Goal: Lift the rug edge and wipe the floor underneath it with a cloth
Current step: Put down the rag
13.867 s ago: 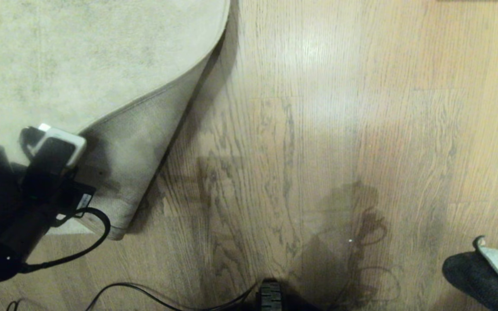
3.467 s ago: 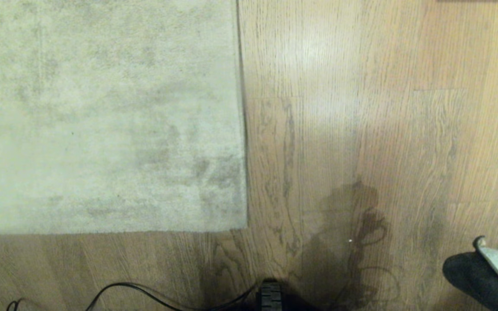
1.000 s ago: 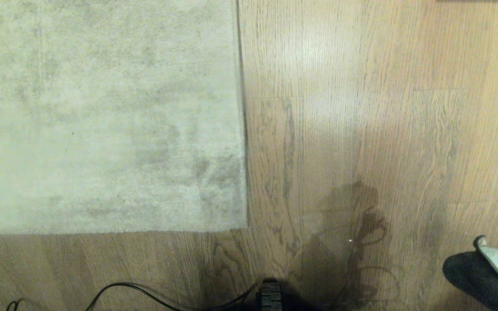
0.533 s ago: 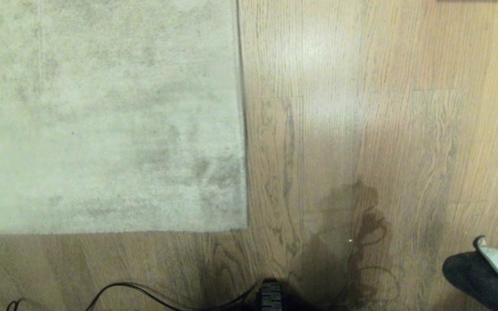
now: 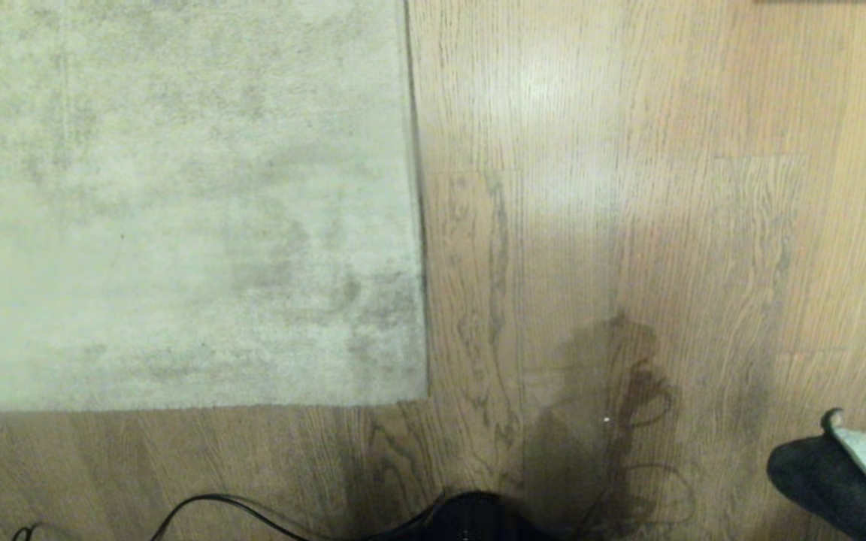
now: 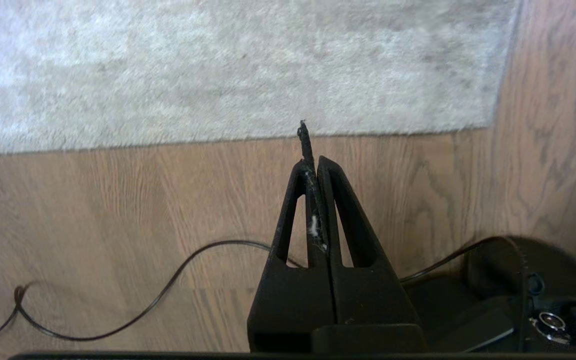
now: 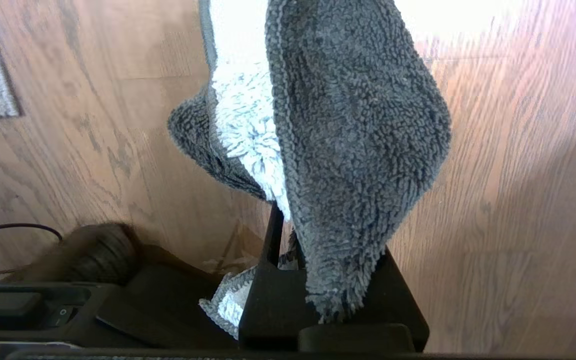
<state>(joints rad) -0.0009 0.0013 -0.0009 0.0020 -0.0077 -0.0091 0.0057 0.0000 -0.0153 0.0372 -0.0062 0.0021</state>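
While the rug (image 5: pixel 177 203) is lying flat across the upper left of your head view, its corner is sitting near the frame's middle on the floor (image 5: pixel 628 188). Your left gripper (image 6: pixel 313 162) is hanging over bare planks just off the rug's edge, jaws pressed together and holding nothing. Your right gripper (image 7: pixel 288 235) is clamping the cloth (image 7: pixel 348 125), which is showing at the lower right corner of the head view.

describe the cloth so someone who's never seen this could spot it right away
Start at the big pale rug and cross the wood floor to the far right. The cloth hangs in the right gripper: fluffy dark grey with a pale blue-white side, the only fuzzy dark thing there.
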